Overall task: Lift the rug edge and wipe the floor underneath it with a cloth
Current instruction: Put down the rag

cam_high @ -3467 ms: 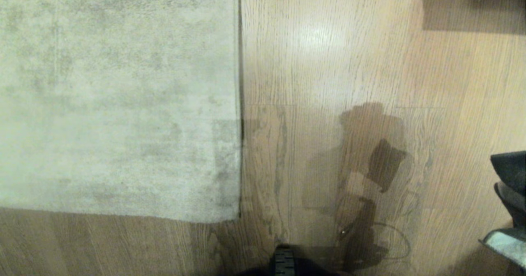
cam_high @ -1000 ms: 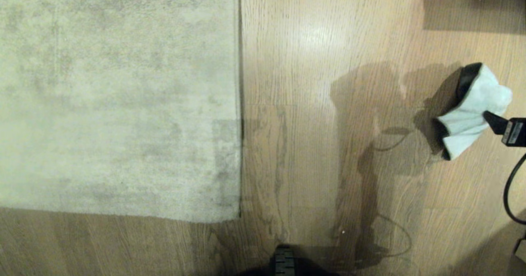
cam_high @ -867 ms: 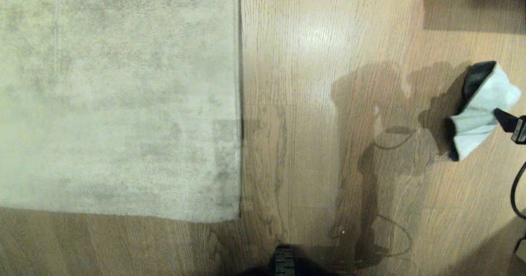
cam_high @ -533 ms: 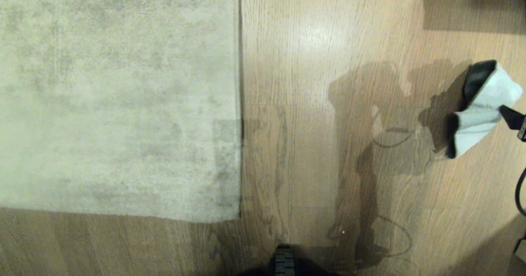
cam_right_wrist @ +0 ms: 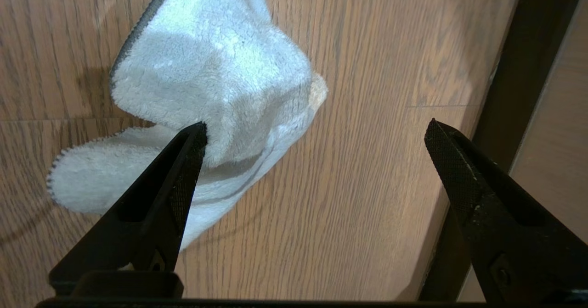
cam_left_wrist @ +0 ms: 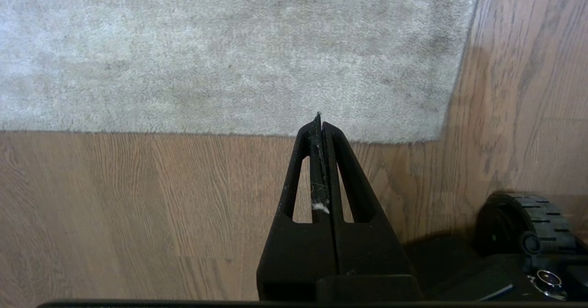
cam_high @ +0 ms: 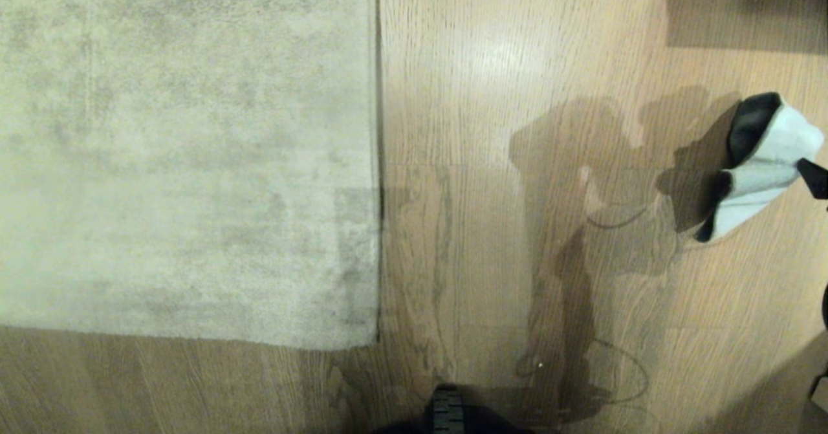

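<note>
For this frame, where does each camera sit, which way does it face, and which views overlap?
Head view: looks steeply down on the rug edge, the floor and the cloth; a dark part of the robot's base shows at the lower border.
Left wrist view: behind the shut left gripper, facing the rug corner.
Right wrist view: behind the open right gripper, facing the cloth.
Shared: head and left wrist both show the rug corner; head and right wrist both show the cloth.

No readable text, labels or numbers — none on anything

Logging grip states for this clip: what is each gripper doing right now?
Left gripper: shut, holding nothing.
Right gripper: open wide, cloth at one finger, not clamped.
</note>
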You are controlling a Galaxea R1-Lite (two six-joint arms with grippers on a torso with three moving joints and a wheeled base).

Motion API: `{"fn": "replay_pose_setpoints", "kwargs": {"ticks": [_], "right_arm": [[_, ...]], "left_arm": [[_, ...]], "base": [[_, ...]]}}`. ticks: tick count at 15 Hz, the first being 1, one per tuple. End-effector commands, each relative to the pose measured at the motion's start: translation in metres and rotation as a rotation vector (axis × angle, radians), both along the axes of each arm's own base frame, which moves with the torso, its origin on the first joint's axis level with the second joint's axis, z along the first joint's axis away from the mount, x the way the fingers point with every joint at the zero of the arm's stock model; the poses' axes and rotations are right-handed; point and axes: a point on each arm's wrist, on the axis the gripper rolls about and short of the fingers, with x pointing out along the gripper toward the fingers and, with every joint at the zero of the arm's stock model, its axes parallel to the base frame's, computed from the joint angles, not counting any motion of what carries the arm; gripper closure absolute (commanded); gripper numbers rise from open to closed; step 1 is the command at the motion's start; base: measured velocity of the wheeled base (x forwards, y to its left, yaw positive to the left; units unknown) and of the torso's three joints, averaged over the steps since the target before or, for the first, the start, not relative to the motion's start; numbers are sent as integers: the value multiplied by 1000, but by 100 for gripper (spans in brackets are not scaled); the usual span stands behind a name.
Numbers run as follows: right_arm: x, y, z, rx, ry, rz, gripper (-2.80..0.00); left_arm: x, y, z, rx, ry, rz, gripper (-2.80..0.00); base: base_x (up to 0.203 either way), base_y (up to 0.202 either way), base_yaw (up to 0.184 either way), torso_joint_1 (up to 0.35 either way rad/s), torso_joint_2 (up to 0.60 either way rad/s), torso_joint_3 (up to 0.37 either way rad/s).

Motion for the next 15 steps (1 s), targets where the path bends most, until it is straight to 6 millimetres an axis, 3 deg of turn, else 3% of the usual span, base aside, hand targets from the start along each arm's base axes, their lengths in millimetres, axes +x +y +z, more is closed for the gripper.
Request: {"fn": "replay_pose_setpoints", "kwargs": {"ticks": [1, 7, 11, 15], "right_arm": [[-8, 4, 9, -27, -37, 0, -280], [-41, 21, 12, -143, -41, 80, -280], [-40, 20, 29, -163, -98, 79, -280], [-37, -23, 18, -131, -48, -95, -280]], "left_arm": [[0, 0, 0, 0, 0, 1, 0], [0, 0, 0, 0, 0, 1, 0], [0, 0, 0, 0, 0, 1, 0], [0, 0, 0, 0, 0, 1, 0]], "base": [[0, 0, 0, 0, 0, 0], [0, 0, 0, 0, 0, 0], [0, 0, 0, 0, 0, 0], [0, 0, 0, 0, 0, 0]]}}
